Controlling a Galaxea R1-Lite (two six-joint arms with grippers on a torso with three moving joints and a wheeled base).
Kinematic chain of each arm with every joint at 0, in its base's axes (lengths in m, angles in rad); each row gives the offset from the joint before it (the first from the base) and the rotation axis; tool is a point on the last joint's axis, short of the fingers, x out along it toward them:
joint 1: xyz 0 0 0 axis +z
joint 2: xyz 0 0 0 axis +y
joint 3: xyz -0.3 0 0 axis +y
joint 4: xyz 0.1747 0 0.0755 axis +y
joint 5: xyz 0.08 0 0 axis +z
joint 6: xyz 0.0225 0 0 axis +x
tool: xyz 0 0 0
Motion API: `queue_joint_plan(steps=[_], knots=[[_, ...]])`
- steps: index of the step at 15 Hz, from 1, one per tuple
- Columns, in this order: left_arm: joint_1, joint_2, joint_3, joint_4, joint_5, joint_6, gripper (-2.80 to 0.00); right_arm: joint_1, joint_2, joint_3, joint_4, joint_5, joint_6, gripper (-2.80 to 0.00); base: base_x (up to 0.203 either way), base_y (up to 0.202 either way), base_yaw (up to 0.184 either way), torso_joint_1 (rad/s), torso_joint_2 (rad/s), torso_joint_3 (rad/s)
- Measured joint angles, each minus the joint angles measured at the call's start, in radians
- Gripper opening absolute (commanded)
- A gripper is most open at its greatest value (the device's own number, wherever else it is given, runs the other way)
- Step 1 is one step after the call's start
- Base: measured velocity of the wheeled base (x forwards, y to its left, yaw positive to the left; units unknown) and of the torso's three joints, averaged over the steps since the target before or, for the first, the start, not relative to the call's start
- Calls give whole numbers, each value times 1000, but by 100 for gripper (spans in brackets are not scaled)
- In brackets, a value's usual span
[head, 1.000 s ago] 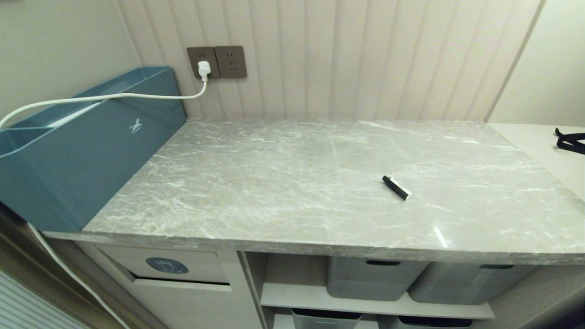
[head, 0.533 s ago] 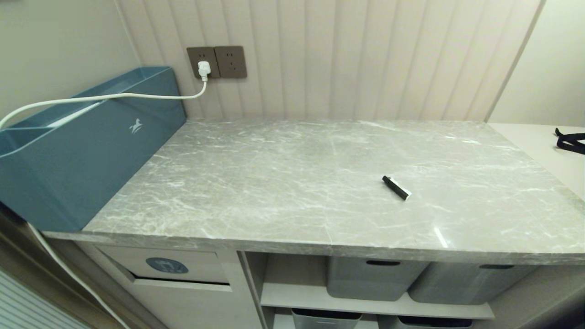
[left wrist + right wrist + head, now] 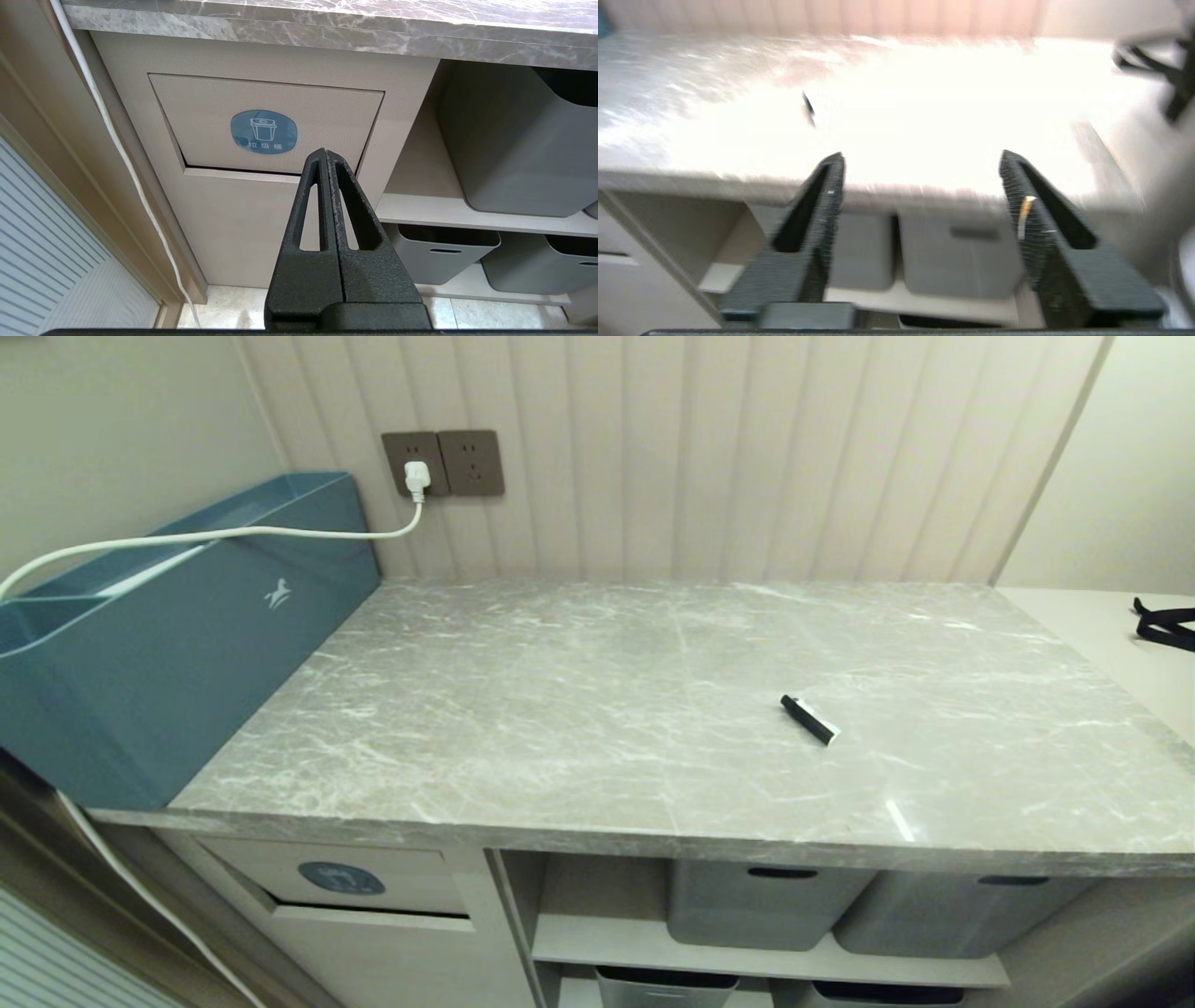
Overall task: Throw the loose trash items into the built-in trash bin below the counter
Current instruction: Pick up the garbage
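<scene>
The black wrapper (image 3: 809, 720) with a white end lies flat on the worktop (image 3: 597, 709), right of centre, nearer the front edge, long axis diagonal. The right tool (image 3: 920, 163) hangs before that edge, spread and empty; the wrapper lies beyond it, so the right arm is nearer. The left tool (image 3: 325, 156), pressed together, faces the beige bin flap (image 3: 266, 123). The worktop is smooth, veined grey stone.

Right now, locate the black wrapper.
In the head view, the black wrapper lies right of centre on the counter, above the grey tubs.
</scene>
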Motion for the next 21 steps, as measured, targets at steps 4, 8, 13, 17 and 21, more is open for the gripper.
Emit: queue_joint_plan(steps=[4,8,13,17,21], knots=[[0,0,0,0,0,0,-280,4,447,-174,-182,123,-95,0,0,0,0,0,0,0],[0,0,0,0,0,0,-280,68,803,-204,-391,192,-193,0,0,0,0,0,0,0],[0,0,0,0,0,0,-280,137,1018,-209,-423,188,-261,0,0,0,0,0,0,0],[0,0,0,0,0,0,-280,168,1123,-211,-496,173,-291,0,0,0,0,0,0,0],[0,0,0,0,0,0,-280,241,1213,-200,-640,107,-288,0,0,0,0,0,0,0]])
